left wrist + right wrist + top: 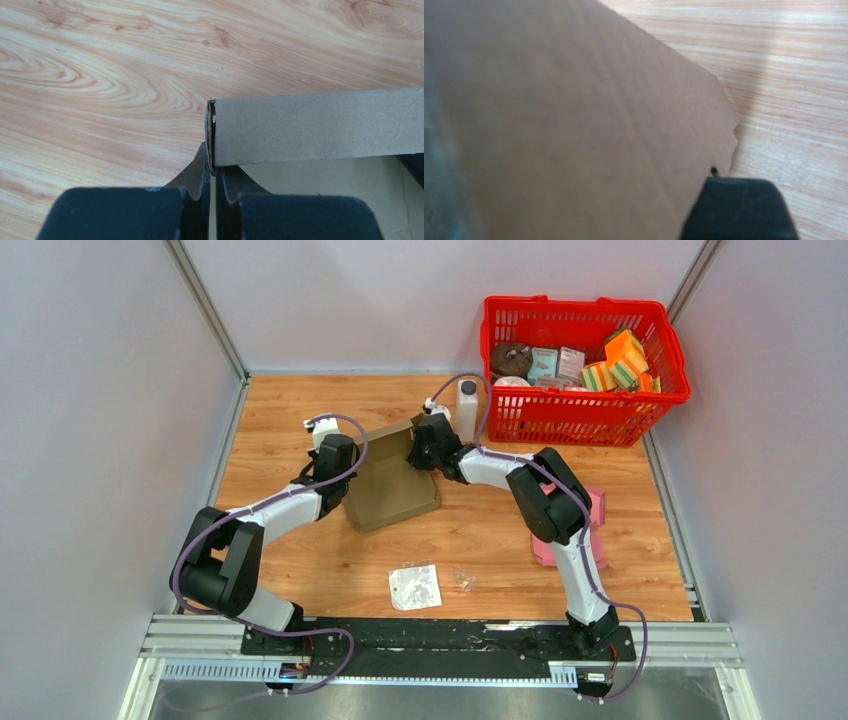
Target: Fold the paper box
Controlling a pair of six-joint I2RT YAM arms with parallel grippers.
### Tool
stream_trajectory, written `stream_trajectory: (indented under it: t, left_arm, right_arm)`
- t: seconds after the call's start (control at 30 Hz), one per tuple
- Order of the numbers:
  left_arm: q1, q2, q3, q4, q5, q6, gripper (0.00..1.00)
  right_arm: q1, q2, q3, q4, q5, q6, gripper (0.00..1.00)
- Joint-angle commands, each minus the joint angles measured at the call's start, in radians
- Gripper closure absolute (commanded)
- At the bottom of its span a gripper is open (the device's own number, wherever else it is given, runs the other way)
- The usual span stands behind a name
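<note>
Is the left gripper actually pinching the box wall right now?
Yes, the left gripper is shut on the end of the cardboard box side wall, which runs down between its fingers.

Table, wood grain: we are logging what is resting on it.

- Brown paper box is lying near the middle, one flap standing up.
- Red basket is sitting at the far right corner, with a white bottle standing just beside its left wall.
- Clear packet is lying near the front, a small clear scrap just to its right.
- Pink item is lying at the right, and we are seeing only part of it.
</note>
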Motion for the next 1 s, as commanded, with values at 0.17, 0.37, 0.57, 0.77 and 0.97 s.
stream_trajectory:
  t: [0.17, 0.37, 0.57, 0.77, 0.97]
  left_arm:
    - [0.000, -0.034, -0.011, -0.046, -0.001, 0.005, 1.00]
    - [0.000, -0.025, -0.014, -0.043, 0.010, -0.007, 1.00]
    - [0.000, -0.023, -0.013, -0.044, 0.016, 0.001, 1.00]
    - [0.000, -0.017, -0.007, -0.044, 0.018, 0.013, 1.00]
    - [0.000, -0.020, -0.011, -0.047, 0.016, 0.019, 1.00]
  right_arm:
    - [-0.013, -0.187, -0.094, -0.143, -0.018, -0.191, 0.89]
    - [-0.019, -0.193, -0.148, -0.135, 0.002, -0.188, 0.91]
    - [-0.025, -0.118, -0.129, -0.201, 0.081, -0.156, 0.94]
    - [-0.038, -0.185, -0.132, -0.194, 0.042, -0.211, 0.89]
    - [-0.075, -0.296, -0.138, -0.125, -0.001, -0.358, 0.61]
